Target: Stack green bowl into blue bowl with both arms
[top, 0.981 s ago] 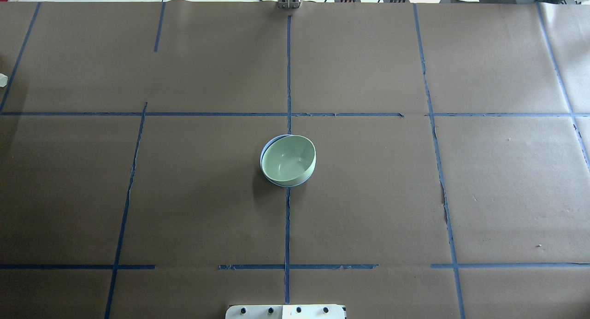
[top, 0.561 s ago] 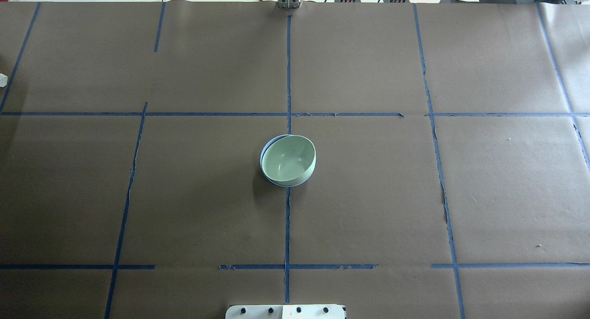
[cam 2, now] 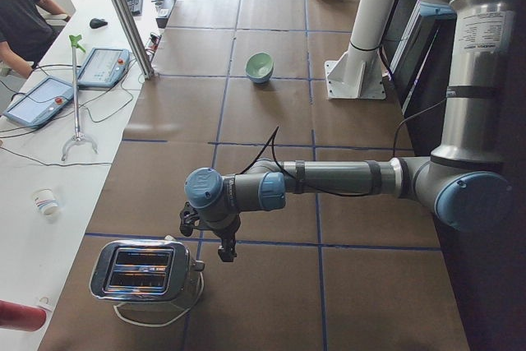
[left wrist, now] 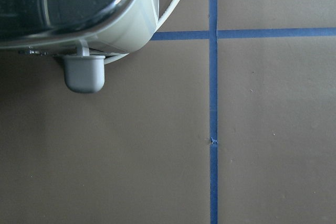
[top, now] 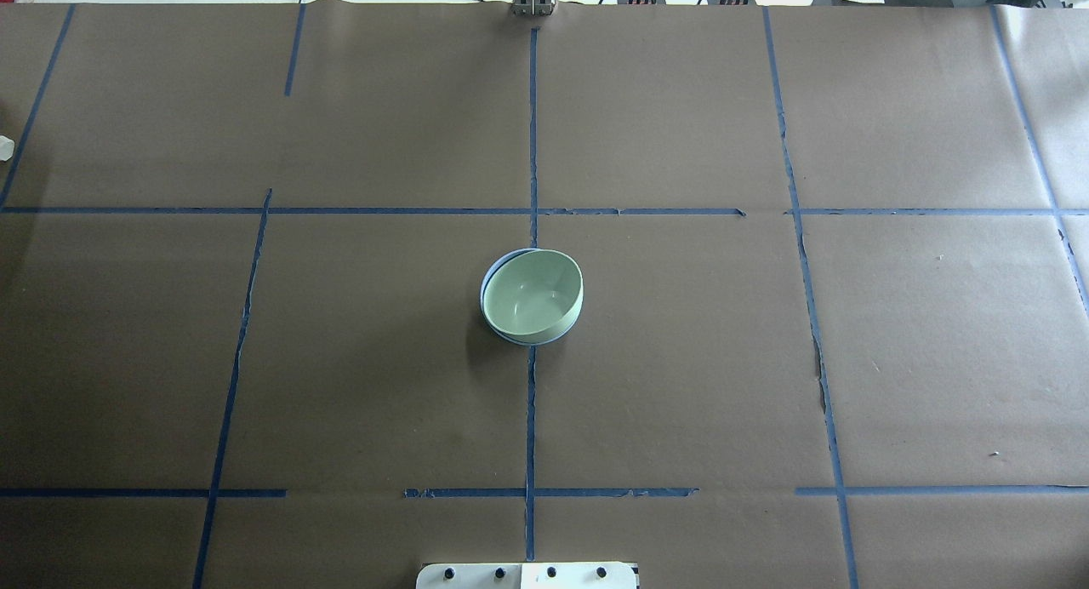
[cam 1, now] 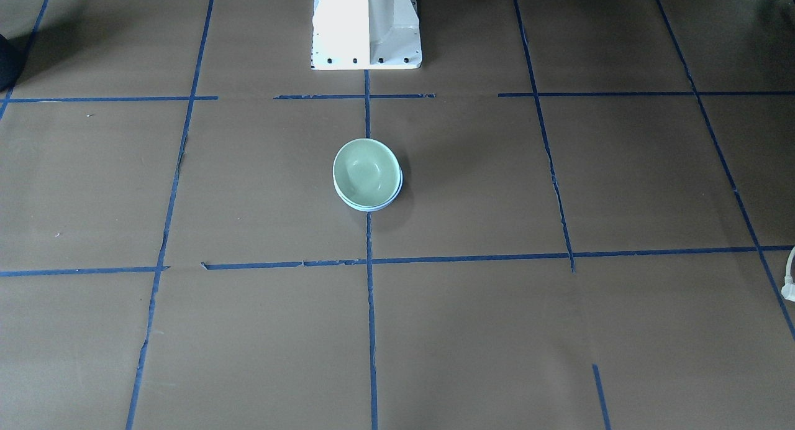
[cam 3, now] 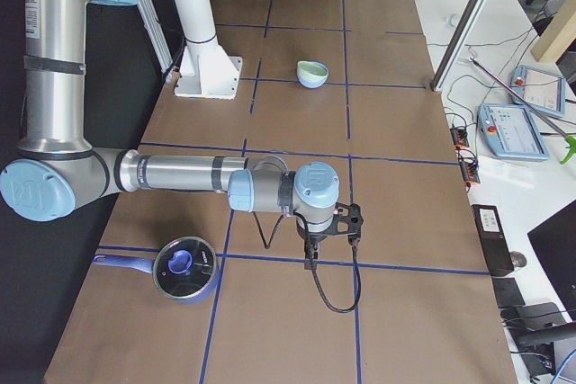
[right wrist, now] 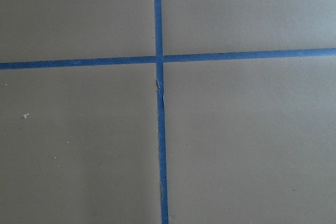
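The green bowl (top: 533, 294) sits nested inside the blue bowl (top: 487, 276) at the table's centre, slightly tilted; only a thin rim of the blue bowl shows. The pair also shows in the front-facing view, green bowl (cam 1: 365, 171) in blue bowl (cam 1: 369, 208). Neither gripper is in the overhead or front-facing view. The left gripper (cam 2: 223, 251) hangs far from the bowls beside a toaster in the exterior left view. The right gripper (cam 3: 310, 263) hangs far from the bowls near a pot in the exterior right view. Both are open.
A chrome toaster (cam 2: 146, 271) stands at the table's left end, close under the left wrist camera (left wrist: 73, 9). A blue pot (cam 3: 183, 269) stands at the right end. The white pedestal (cam 1: 366, 26) stands on my side of the bowls. A person (cam 2: 20, 14) sits at a side desk.
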